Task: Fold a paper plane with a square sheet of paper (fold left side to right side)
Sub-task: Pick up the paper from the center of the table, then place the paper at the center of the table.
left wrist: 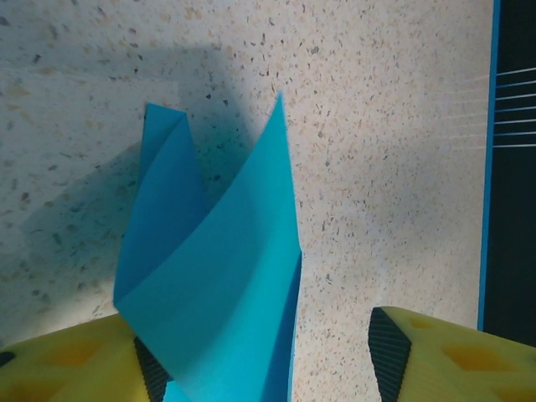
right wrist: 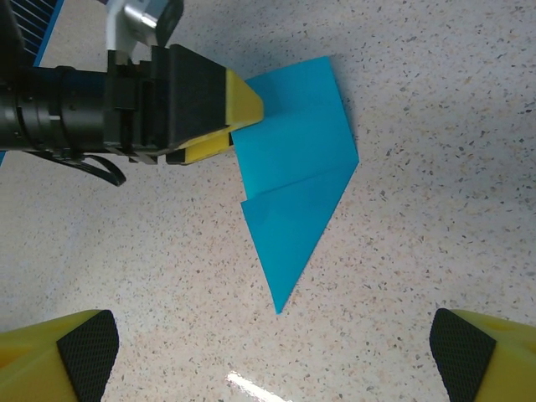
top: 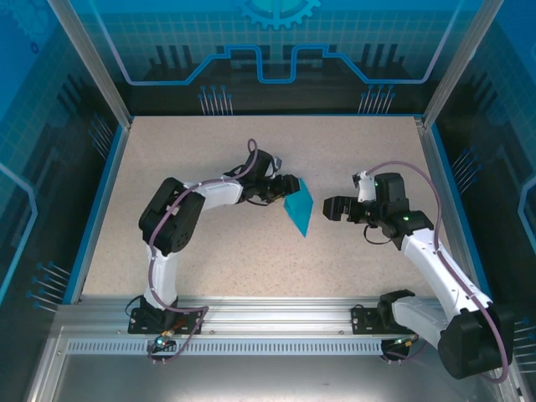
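Left fingers (left wrist: 444, 356): yellow with black pads, seen at the bottom of the left wrist view. Held apart; one pad is laid against the blue paper (left wrist: 218, 276), and the other is separated from it by a gap of bare table (top: 209, 268). No clamp is made yet.

Blue paper: located at the middle of the table, between the two arms. Already creased to a pointed, layered shape, with its tip directed toward the near edge. Its left edge is taken between the left fingers, so that a flap is raised off the surface. This is judged to be the hold needed for carrying the left side over to the right.

Right fingers (right wrist: 50, 360): spread wide, with nothing between them, and set just short of the paper's right side. Judged to be stationed there to pin or receive the fold.

Left arm (top: 172, 222): elbow bent sharply above its base, forearm laid out rightward and low, wrist levelled at the paper's edge.

Right arm (top: 435, 260): stretched forward and inward from its base, wrist turned left, fingers pointed at the paper.
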